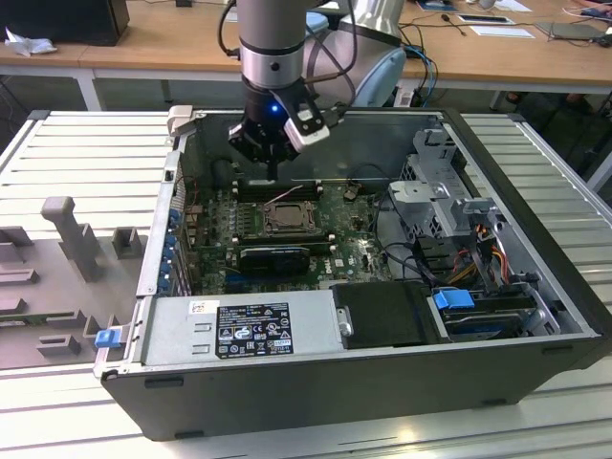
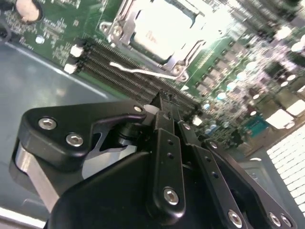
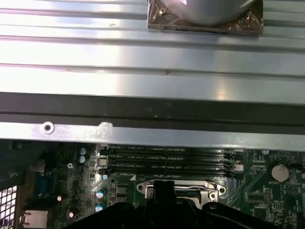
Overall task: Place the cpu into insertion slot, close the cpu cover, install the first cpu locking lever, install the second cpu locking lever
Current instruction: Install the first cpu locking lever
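**Item: CPU socket station, open computer case (image 1: 382,382) on ribbed metal worktop (image 1: 86,143).**

- **Tool** (image 1: 274,174): fingers drawn narrow, tips together, with nothing seen between them. It hangs just above the green motherboard (image 1: 356,251), over the memory slots (image 3: 167,160) beside the socket.
- **cpu** (image 2: 162,28): pale metal face, lying flat inside the insertion slot (image 1: 256,220).
- **cpu cover** (image 2: 143,50): silvery frame around the chip; judged to be down over it.
- **Locking lever** (image 2: 143,71): thin wire arm along the socket edge nearest the tool. It appears unhooked, raised at an angle, its free end out over the memory slots.

**Step in hand (judgement):** the first locking lever, with chip and cover already seated.

**Handling notes (judgement):**
- Bear on the lever near its free end with the closed fingertips.
- Press down and sideways so the wire slips under its catch.
- Stay off the memory slots and small board components.
- A thin, springy wire may slide off smooth fingertips.

**View comparison:**
- The exterior view gives the tool's height over the board and the case layout.
- The second wrist view gives the lever, the cover frame and the tool (image 2: 159,102) close up.
- The first wrist view gives the case wall, the ribbed worktop beyond it, and a brownish square plate (image 3: 159,19) carrying a grey cylinder; there the fingers hide much of the socket.
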### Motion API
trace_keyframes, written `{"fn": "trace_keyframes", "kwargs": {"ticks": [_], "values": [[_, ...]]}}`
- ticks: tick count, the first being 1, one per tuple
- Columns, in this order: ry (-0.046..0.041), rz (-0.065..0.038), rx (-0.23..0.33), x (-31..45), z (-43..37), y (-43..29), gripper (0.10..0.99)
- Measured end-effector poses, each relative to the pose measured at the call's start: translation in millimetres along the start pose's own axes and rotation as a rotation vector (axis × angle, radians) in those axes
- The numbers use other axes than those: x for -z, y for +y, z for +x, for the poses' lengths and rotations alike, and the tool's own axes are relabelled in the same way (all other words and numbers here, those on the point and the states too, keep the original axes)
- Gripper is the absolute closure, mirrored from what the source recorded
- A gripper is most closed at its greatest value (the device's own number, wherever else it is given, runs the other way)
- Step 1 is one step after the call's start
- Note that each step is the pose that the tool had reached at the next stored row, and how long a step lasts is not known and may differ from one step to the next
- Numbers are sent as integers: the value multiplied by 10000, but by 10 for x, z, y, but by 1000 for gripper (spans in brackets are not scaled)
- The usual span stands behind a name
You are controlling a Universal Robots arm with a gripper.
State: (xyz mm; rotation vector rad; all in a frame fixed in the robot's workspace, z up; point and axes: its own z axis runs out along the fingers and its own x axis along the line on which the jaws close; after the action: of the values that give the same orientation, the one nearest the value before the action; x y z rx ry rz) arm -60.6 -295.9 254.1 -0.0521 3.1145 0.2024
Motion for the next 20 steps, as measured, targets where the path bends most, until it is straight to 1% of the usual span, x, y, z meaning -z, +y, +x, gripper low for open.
{"fn": "trace_keyframes", "kwargs": {"ticks": [1, 6, 10, 20], "values": [[-3, -20, -7, -16, -4, -2, 980], [-3, -22, -24, -114, -19, -16, 980], [-2, -22, -23, -147, -36, -21, 980], [-2, -26, -25, -174, -65, -25, 980]]}}
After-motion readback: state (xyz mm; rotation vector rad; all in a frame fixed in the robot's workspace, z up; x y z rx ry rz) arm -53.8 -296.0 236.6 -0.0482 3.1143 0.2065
